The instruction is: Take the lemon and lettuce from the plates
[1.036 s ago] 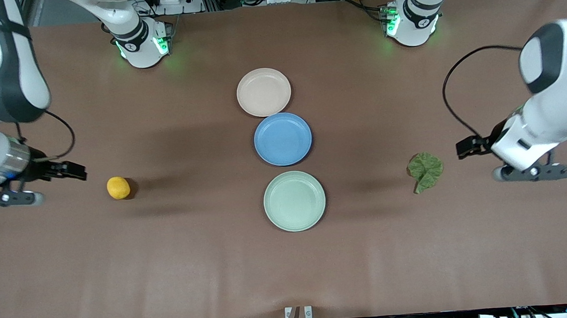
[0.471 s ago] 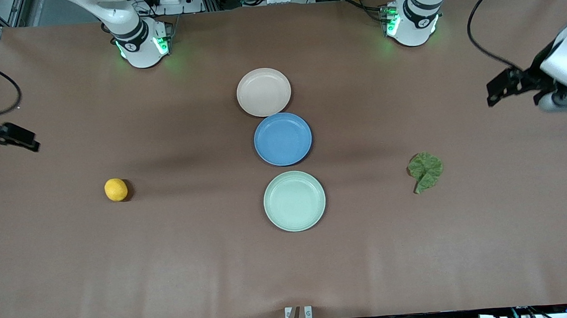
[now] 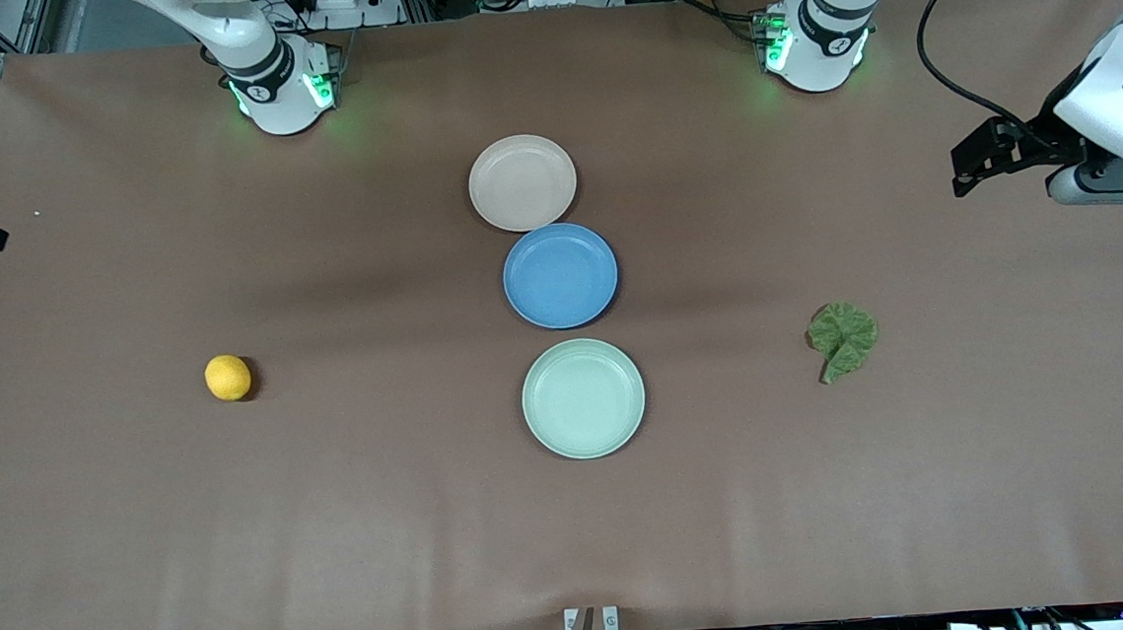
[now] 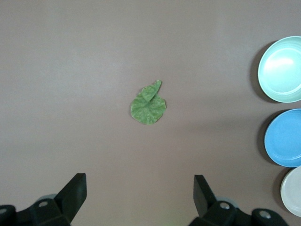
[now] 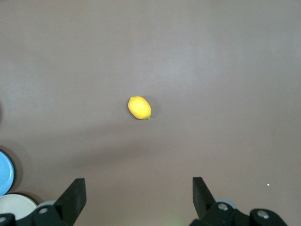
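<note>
I see the lemon (image 3: 228, 378) lying on the bare table (image 3: 339, 528) toward the right arm's end, and the lettuce (image 3: 843, 338) flat on it toward the left arm's end — both well apart from the beige plate (image 3: 522, 182), blue plate (image 3: 560, 276) and mint plate (image 3: 583, 397), which sit empty. My left gripper (image 4: 139, 195) hangs wide apart over the lettuce; my right gripper (image 5: 138, 195) — equally wide — over the lemon.

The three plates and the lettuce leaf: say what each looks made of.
Beige plate, blue plate and mint green plate: probably plastic or melamine, with flat uniform colour, a smooth satin face and only a soft sheen. Lettuce leaf: crinkled, matte green, with a raised fold near its stem. Real or an imitation, I cannot tell.
</note>
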`<state>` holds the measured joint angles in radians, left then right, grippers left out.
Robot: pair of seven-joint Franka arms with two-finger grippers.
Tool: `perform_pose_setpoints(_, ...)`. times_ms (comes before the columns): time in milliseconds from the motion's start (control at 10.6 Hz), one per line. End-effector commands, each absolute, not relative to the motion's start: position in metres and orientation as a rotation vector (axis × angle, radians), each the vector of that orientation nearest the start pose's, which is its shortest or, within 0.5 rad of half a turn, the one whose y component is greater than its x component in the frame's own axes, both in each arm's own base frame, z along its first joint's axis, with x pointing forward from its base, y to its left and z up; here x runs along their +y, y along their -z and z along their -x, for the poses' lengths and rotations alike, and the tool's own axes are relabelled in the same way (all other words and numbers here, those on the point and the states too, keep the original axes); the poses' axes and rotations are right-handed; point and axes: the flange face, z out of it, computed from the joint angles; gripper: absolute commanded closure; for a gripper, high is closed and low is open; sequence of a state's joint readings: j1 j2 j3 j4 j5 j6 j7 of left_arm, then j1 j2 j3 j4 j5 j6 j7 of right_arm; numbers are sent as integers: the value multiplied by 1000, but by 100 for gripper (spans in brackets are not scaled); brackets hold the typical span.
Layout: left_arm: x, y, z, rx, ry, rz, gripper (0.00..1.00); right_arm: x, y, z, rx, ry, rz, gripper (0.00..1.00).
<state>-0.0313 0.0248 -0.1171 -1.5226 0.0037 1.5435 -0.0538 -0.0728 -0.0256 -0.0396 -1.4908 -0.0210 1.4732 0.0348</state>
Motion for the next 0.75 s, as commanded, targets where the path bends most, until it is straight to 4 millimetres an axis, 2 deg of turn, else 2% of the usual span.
perform_pose_setpoints(0,-94,-640,-539,201,-43,3109,0,-59,-690,-514,243,50,3130,0)
perform_pose_setpoints(188,-94,-651,-535,200,-29,3108,0,-63,-692,-509,245,39,3128,0)
perform_pose_setpoints(283,-86,-655,-536,176,-18,3112,0,-67,-692,-509,250,39,3128,0)
perform_pose_setpoints(659,-84,-654,-534,170,-40,3116,0,-67,-687,-514,257,39,3128,0)
